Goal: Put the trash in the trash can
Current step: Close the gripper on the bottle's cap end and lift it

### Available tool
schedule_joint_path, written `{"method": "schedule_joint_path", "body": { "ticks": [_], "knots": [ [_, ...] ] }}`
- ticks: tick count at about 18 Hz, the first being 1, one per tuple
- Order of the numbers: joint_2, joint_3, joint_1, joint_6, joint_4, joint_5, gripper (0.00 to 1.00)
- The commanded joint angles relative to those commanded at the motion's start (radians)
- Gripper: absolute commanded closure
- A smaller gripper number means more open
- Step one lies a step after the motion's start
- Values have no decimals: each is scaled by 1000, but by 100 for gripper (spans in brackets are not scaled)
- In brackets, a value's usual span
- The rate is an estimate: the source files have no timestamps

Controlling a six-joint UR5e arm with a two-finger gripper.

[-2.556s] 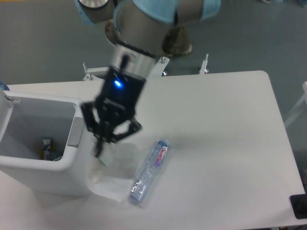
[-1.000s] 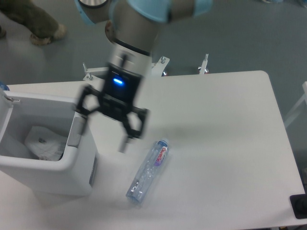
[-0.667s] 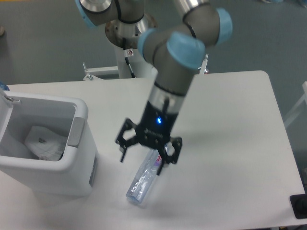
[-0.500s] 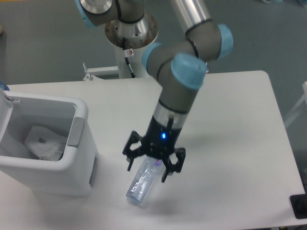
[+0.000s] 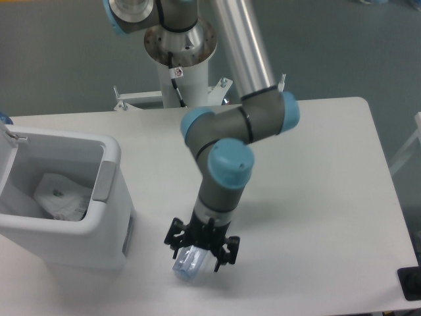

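The crushed clear plastic bottle [image 5: 187, 266] lies on the white table near its front edge; only its near end shows, the rest is hidden under the gripper. My gripper [image 5: 201, 248] is low over the bottle, open, with a finger on either side of it. I cannot tell whether the fingers touch it. The crumpled white wrapper [image 5: 62, 195] lies inside the trash can [image 5: 108, 176], the white bin at the left of the table.
The arm's base pedestal [image 5: 177, 49] stands behind the table's far edge, with metal brackets [image 5: 121, 101] beside it. A black object [image 5: 410, 283] sits at the front right corner. The table's front edge is close below the bottle.
The wrapper went from the table into the trash can. My gripper moved from the can to the bottle and came down over it, fingers still spread.
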Motion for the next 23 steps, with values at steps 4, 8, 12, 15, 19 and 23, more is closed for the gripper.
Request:
{"method": "schedule_joint_path", "body": {
  "ticks": [4,8,12,15,19,23],
  "knots": [
    [-32,42,-15,0,-55,42,0],
    [-61,43,-43,2,-75,106,0],
    [-75,54,-46,0,-75,109,0],
    [-77,57,-48,0,-75,108,7],
    [-74,54,-48,0,-80,106,50],
    [-63,57,-46,0,-81,105,63]
  ]
}}
